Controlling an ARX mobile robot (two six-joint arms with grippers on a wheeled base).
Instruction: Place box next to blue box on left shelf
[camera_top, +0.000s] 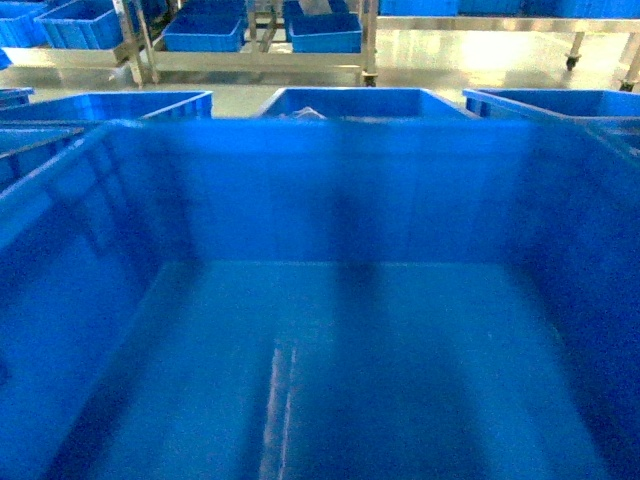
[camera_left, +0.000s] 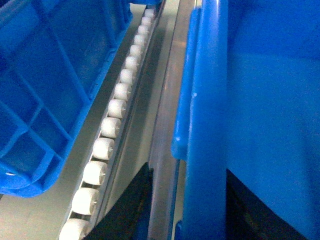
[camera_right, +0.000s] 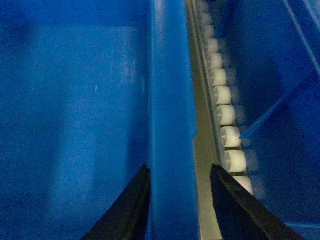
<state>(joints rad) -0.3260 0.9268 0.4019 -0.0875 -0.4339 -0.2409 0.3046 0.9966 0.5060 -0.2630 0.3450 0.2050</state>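
The box (camera_top: 330, 330), a big bright-blue crate, fills the head view, which looks down into its bare floor. Its left rim (camera_left: 205, 125) runs between the dark fingers of my left gripper (camera_left: 189, 170); the outer finger stands off the rim with grey rail showing in the gap. The right rim (camera_right: 170, 125) lies between the fingers of my right gripper (camera_right: 180, 167), again with a gap on the outer side. Both grippers are open around the rim. Roller rails of the left shelf (camera_left: 107, 127) (camera_right: 225, 115) run along each side. A ribbed blue box (camera_left: 45, 90) sits just left of the crate.
Another blue crate wall (camera_right: 280, 100) stands close on the right, beyond the rollers. Further blue crates (camera_top: 360, 100) (camera_top: 560, 100) lie ahead of the box. Metal racks with small blue bins (camera_top: 205, 35) stand across the pale floor.
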